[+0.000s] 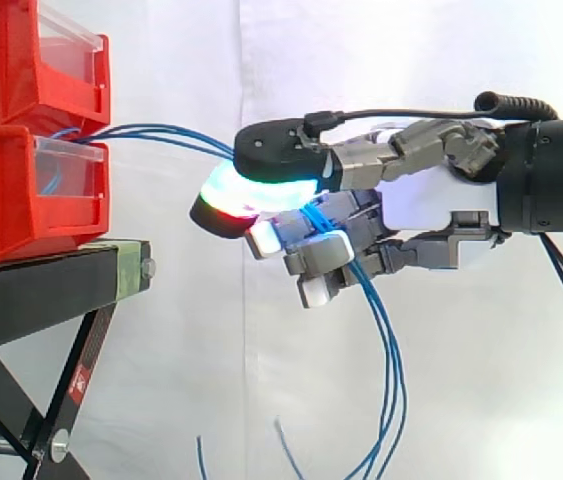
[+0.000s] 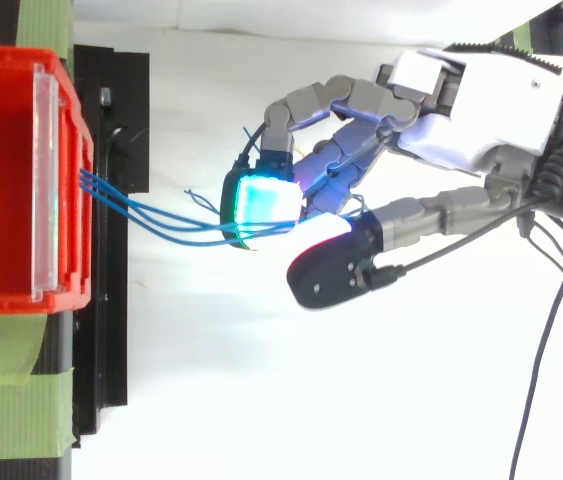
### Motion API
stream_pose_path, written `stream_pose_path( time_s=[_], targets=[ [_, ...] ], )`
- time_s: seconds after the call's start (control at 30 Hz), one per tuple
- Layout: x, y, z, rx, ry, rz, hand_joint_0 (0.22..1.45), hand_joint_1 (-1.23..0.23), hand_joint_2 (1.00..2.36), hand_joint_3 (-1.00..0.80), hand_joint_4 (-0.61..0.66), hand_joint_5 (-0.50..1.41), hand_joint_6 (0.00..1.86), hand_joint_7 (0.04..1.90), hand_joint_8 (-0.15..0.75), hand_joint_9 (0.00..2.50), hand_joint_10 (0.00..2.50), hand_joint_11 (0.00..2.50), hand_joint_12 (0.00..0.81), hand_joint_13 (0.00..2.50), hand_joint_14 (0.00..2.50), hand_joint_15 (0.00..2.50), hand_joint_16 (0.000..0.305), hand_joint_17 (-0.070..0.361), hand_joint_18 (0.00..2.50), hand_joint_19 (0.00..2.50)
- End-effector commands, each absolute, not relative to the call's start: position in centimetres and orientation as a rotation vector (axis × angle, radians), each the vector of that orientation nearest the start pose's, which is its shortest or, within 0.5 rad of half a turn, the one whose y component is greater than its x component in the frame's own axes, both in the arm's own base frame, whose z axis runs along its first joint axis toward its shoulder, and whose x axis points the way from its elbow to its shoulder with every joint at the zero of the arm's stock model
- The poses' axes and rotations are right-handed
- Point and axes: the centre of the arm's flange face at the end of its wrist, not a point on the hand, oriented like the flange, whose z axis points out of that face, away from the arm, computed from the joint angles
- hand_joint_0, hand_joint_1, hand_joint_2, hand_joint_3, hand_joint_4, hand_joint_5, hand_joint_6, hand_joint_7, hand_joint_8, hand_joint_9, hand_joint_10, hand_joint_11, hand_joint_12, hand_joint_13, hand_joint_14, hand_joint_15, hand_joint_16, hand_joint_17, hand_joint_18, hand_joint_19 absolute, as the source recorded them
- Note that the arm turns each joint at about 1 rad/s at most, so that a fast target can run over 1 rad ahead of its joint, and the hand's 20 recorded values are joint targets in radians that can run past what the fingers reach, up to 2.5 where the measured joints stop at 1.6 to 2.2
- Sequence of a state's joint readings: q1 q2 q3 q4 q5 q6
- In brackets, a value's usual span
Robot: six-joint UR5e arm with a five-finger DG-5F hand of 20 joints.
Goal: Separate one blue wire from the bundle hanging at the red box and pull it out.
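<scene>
- Blue wires [image 1: 161, 131]: I count at least three. They run from the lower red bin [image 1: 1, 195] toward 3 o'clock into my hand [image 1: 416, 205], with loose ends hanging at 6 o'clock.
- My fingers [image 1: 313, 255] are curled round the wires; I judge none singled out yet.
- Left to do: separate one and draw it out.
- Bins: two, with the upper red bin [image 1: 1, 50] at 10 o'clock; one black stand [image 1: 31, 290].

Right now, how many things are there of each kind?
Red bins: 2
Blue wire bundle: 1, strands too tangled to count
Stand: 1
Hand: 1
Total: 5
</scene>
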State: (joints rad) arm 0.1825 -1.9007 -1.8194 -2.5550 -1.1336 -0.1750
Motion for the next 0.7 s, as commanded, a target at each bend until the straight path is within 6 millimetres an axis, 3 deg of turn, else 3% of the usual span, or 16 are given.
stream_pose_path(
  time_s=[0.0,0.13,0.43,0.53,0.67],
  targets=[
    [57.93,-7.15,25.07,1.200,1.111,0.887,0.75,-0.96,1.00,-0.50,0.18,-0.25,0.85,1.09,0.312,0.79,0.02,1.01,0.328,1.17,0.01,1.71,0.048,0.109,0.72,1.01],
    [58.01,-7.13,25.16,1.194,1.110,0.886,0.69,-0.90,1.00,-0.50,0.19,-0.24,0.85,1.08,0.326,0.81,0.02,1.01,0.331,1.19,0.01,1.71,0.048,0.107,0.72,1.03],
    [58.01,-7.13,25.16,1.191,1.112,0.882,0.58,-0.63,1.00,-0.49,0.22,-0.23,0.83,1.08,0.351,0.88,0.02,1.00,0.337,1.24,0.00,1.71,0.049,0.110,0.74,1.06],
    [58.01,-7.13,25.16,1.191,1.112,0.882,0.59,-0.51,1.01,-0.39,0.22,-0.23,0.83,1.09,0.349,0.89,0.02,1.00,0.335,1.24,0.01,1.68,0.050,0.113,0.74,1.05],
    [58.01,-7.13,25.16,1.191,1.112,0.882,0.60,-0.49,1.02,-0.32,0.22,-0.23,0.82,1.11,0.353,0.89,0.02,1.00,0.334,1.22,0.01,1.63,0.050,0.114,0.73,1.06]
  ],
)
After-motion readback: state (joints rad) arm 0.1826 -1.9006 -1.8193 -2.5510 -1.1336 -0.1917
